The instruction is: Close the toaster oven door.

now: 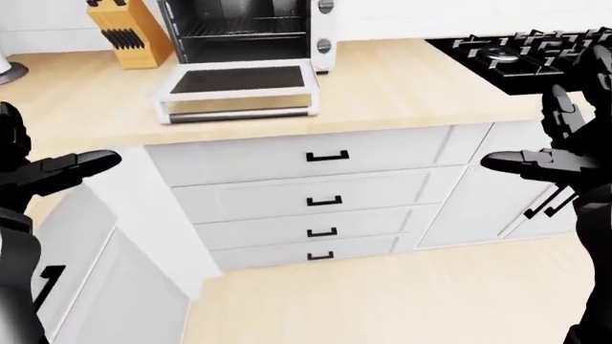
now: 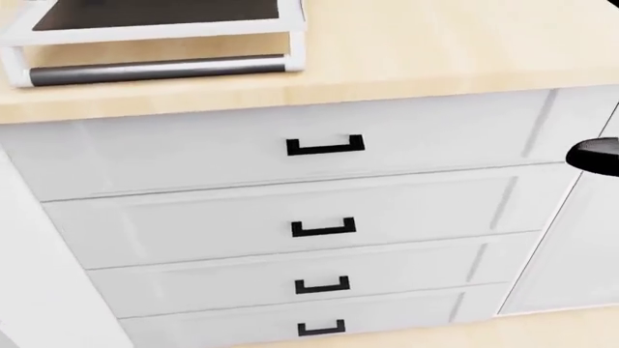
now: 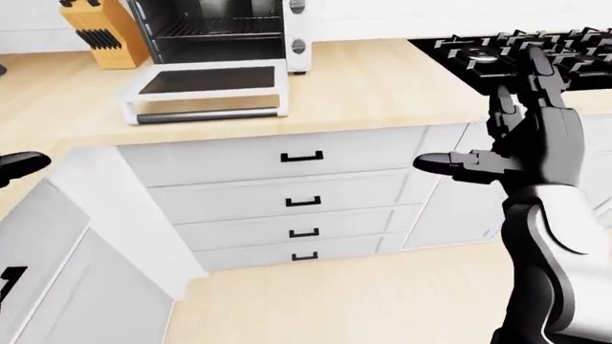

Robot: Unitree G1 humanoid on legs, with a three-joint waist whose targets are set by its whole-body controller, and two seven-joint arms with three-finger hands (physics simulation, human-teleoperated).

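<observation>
A white kitchen with a pale wooden countertop [image 1: 402,86] over a stack of drawers [image 1: 316,193]. The toaster oven [image 1: 249,32] sits at the upper left of the left-eye view, its door [image 1: 239,89] dropped flat. Both hands, left hand [image 1: 43,175] and right hand [image 3: 521,147], hang empty, fingers spread wide, well apart from it. This looks like the approach step; next, a hand must get under the door's bar handle [image 1: 239,113] and lift.

I see bright, even, flat rendered light, sharp throughout with no blur or glare. A faint soft shadow lies under the open toaster oven door [image 1: 237,89] on the countertop [image 1: 402,93].
</observation>
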